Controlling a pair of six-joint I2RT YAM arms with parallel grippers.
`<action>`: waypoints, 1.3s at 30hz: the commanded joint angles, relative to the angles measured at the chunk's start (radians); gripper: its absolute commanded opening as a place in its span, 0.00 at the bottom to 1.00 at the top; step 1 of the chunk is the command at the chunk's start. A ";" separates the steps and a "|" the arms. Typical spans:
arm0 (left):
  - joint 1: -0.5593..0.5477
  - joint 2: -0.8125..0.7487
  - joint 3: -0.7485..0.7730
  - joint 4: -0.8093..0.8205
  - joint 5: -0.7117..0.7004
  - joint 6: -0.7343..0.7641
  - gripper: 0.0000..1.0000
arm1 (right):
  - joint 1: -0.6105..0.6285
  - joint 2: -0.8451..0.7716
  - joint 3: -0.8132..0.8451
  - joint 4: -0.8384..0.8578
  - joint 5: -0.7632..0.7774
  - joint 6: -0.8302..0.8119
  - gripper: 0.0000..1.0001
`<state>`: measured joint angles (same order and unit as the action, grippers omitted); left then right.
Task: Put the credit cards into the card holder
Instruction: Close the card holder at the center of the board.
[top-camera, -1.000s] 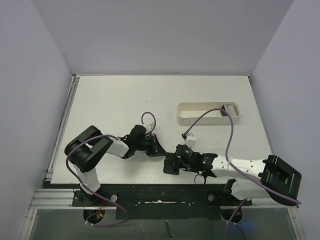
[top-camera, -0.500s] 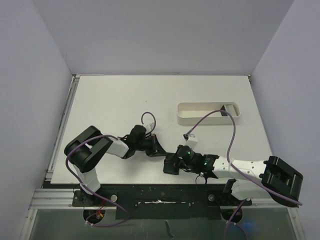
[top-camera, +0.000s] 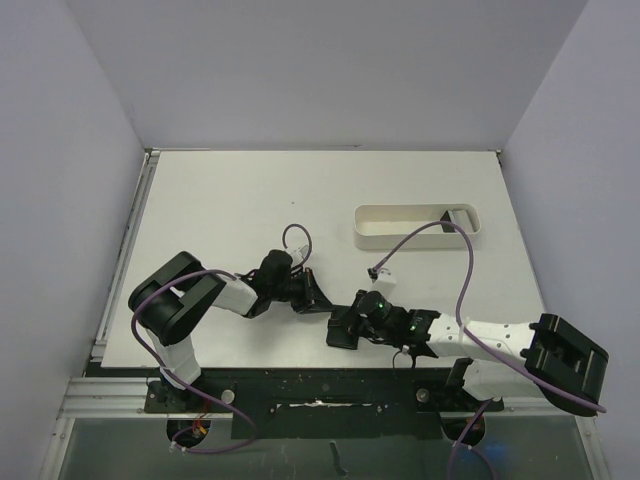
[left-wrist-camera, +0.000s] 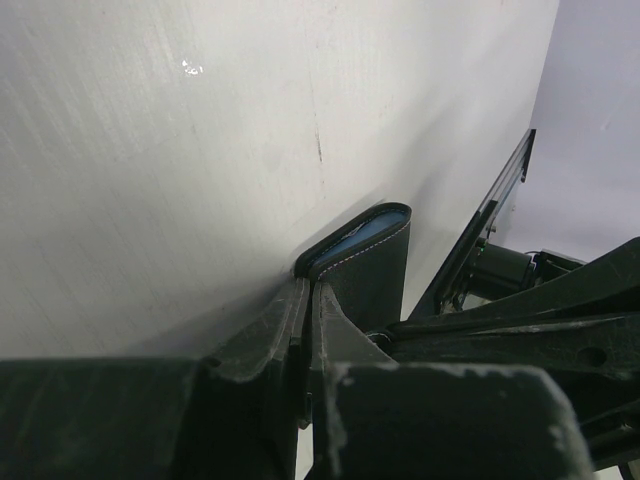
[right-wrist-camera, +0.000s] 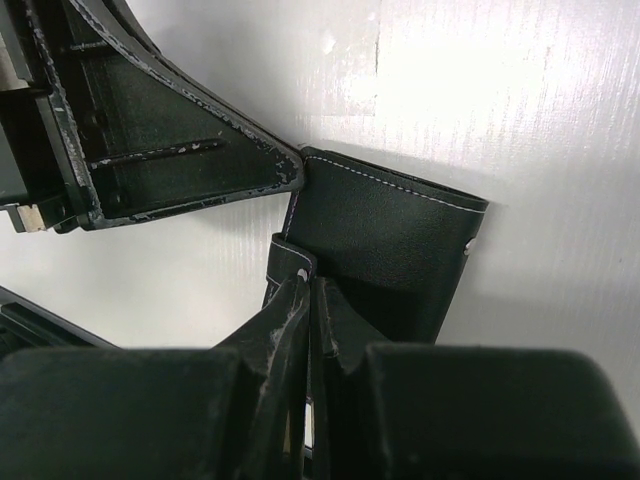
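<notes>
**Q:** Right wrist view: what do your jaws hold, and where does it lie?

**A:** My right jaws are pressed together on the small tab of the card holder. Its black body runs straight ahead of them, long axis pointing away from my wrist. My left jaws meet its far corner from the upper left. In the left wrist view they are likewise clamped together, on the edge of one leaf, with a sliver of bluish lining showing at the fold. The holder sits low on the counter, near its front edge, between my two arms.

**Q:** Which relation governs the next move?

**A:** Each pair of jaws grips a different part of one case, so I judge that drawing them apart across its short axis would spread the pockets open.

**Q:** And the credit cards?

**A:** Probably the greyish shape at the right end of the white tray, well apart from the holder; too small to confirm. My right arm is nearer.
</notes>
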<state>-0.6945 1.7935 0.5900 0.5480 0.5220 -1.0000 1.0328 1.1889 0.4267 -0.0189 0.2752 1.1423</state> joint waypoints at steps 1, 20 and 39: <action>-0.001 -0.023 0.021 -0.042 -0.050 0.037 0.00 | -0.012 0.008 -0.012 0.056 -0.011 0.007 0.00; 0.000 -0.026 0.028 -0.054 -0.050 0.040 0.00 | -0.017 0.022 -0.019 0.038 -0.020 0.023 0.00; 0.000 -0.031 0.023 -0.056 -0.076 0.037 0.00 | -0.016 0.011 -0.026 0.006 -0.010 0.034 0.00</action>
<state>-0.6987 1.7866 0.6006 0.5175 0.5095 -0.9985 1.0203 1.2098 0.4145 0.0109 0.2508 1.1656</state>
